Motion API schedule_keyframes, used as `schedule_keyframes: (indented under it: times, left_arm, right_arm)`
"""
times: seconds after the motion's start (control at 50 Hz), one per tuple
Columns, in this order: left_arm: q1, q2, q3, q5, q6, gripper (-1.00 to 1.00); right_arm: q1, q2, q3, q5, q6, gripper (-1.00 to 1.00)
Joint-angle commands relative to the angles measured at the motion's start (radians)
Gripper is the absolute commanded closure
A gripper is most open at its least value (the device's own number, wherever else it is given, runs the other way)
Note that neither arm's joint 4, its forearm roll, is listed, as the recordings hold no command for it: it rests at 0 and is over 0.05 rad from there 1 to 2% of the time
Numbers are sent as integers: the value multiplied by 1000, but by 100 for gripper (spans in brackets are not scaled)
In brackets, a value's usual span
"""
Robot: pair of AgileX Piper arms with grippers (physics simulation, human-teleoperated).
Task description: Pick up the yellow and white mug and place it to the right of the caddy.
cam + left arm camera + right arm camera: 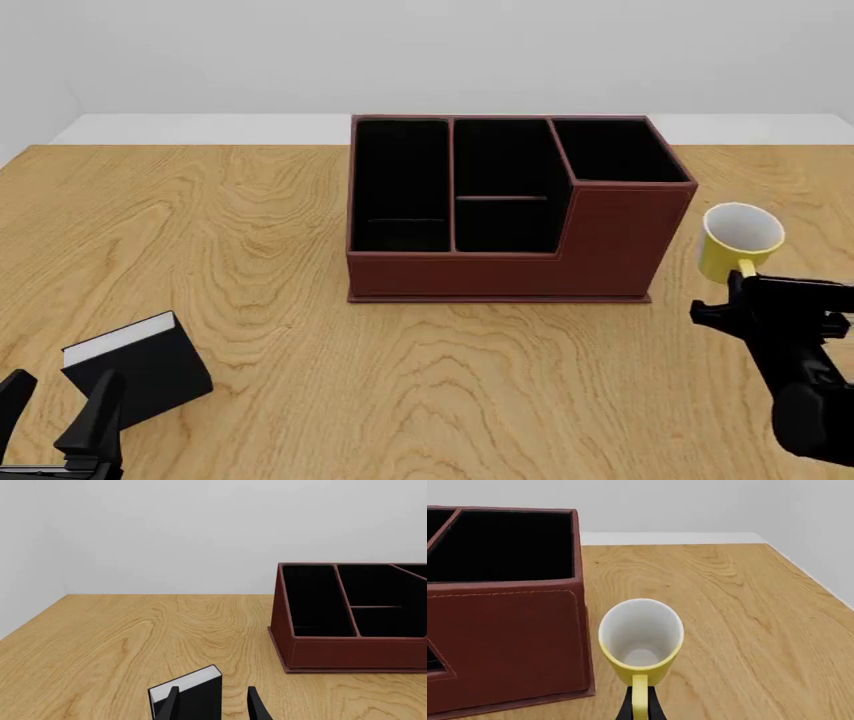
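A: What's biggest on the wooden table [267, 250]?

B: The caddy [514, 215], mid-table, its taller section at the right end.

A: And the yellow and white mug [738, 241]?

B: Upright just right of the caddy, handle toward the right gripper [737, 298], whose fingers pinch that handle.

A: The left side?

B: A small black book [139, 367] with white page edges lies near the left gripper [60, 412], fingers spread, touching nothing.
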Motion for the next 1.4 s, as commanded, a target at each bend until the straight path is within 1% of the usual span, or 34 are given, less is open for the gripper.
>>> schedule_keyframes:
  times: [0.02, 0.12, 0.26, 0.38, 0.54, 0.74, 0.92, 1.22, 1.4]
  left_arm:
    - [0, 0, 0, 0, 0, -100]
    - [0, 0, 0, 0, 0, -100]
    - [0, 0, 0, 0, 0, -100]
    - [0, 0, 0, 0, 0, -100]
    - [0, 0, 0, 0, 0, -100]
    - [0, 0, 0, 0, 0, -100]
    - [0, 0, 0, 0, 0, -100]
    - [0, 0, 0, 0, 0, -100]
    - [0, 0, 0, 0, 0, -100]
  right_arm:
    - [2, 69, -38, -27, 14, 100]
    - [2, 91, -58, -25, 17, 100]
    - [8, 147, -75, -54, 16, 100]
    - [9, 164, -98, -47, 13, 100]
    - [12, 214, -92, -87, 14, 100]
    - [7, 243, -113, -85, 18, 100]
    - [3, 302, -123, -116, 14, 100]
    - [-5, 374, -147, -141, 11, 100]
    - [-5, 391, -149, -147, 8, 100]
